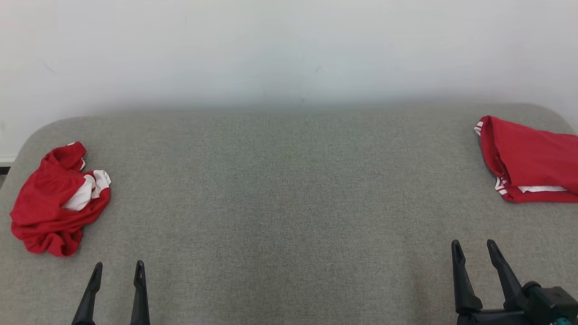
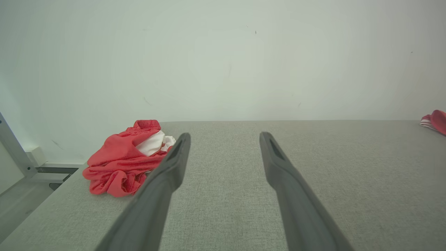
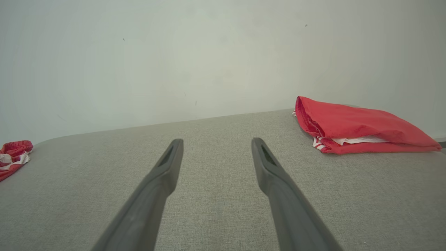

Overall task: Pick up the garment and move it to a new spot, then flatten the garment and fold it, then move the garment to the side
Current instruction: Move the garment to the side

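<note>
The left jaws stand wide apart and hold nothing. Their two long dark fingers (image 2: pixel 163 181) point forward, well above the grey fabric-covered counter (image 1: pixel 289 203). The right jaws are wide apart too and also empty, and their dark fingers (image 3: pixel 278 188) point forward over the same counter.

The crumpled red and white cloth garment (image 1: pixel 56 203) lies on the counter ahead of the left jaws and to their left side, near them but not touching. It is a loose heap: a white part shows on the side nearer to the jaws, and a gathered red band is at its far end. In the left wrist view the tip of the left finger covers a little of the heap's edge. The head view shows a strip of grey counter between the fingertips and the cloth.

The folded red cloth garment with white stripes (image 1: pixel 528 160) lies flat on the counter, ahead of the right jaws and to their right side, well apart from them. Its layered edge, where the white stripes show, is turned toward the jaws. From the left jaws it is far to the right.

A pale plain wall (image 1: pixel 289 45) stands behind the counter, ahead of both pairs of jaws. A grey metal bar (image 2: pixel 14 146) rises to the left of the left jaws, past the counter's edge.
</note>
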Robot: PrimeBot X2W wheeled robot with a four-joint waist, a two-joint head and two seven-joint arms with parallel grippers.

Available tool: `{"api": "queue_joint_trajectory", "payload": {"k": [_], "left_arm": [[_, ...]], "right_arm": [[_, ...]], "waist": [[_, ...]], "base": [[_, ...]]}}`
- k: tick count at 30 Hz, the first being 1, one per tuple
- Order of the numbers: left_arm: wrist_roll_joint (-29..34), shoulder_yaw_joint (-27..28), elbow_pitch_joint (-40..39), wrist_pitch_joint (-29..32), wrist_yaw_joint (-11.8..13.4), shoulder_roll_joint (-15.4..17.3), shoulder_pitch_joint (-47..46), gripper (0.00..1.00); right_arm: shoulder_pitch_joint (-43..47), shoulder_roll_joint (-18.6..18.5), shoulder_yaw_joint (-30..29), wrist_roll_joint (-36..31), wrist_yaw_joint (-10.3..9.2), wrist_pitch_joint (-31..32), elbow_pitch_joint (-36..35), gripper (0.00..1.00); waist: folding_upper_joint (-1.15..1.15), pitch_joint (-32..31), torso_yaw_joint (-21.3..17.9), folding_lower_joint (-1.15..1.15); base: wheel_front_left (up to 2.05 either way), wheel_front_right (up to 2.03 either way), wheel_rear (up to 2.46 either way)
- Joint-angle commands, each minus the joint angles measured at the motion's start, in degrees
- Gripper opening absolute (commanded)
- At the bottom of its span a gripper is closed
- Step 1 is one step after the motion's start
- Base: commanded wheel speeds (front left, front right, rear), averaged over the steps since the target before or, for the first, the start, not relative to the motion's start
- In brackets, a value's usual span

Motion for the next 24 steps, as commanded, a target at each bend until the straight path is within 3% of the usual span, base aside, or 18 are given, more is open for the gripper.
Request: {"api": "queue_joint_trajectory", "payload": {"k": [1,24], "left_arm": [[0.16,-0.21,0.34,-0.17,-0.3,0.33,0.83,1.0],[-1.96,-1.46,3.54,0.57,0.34,0.76,0.77,1.0]], "right_arm": [[1.08,0.32,-0.08,-0.59,-0.01,-0.32,-0.39,1.0],[2.7,1.15,0.79,-1.01,0.0,-0.4,0.43,1.0]], "waist": [[0.0,-0.76,0.31,0.0],[0.0,-2.11,-0.05,0.0]], "base": [[0.0,0.0,0.0],[0.0,0.0,0.0]]}}
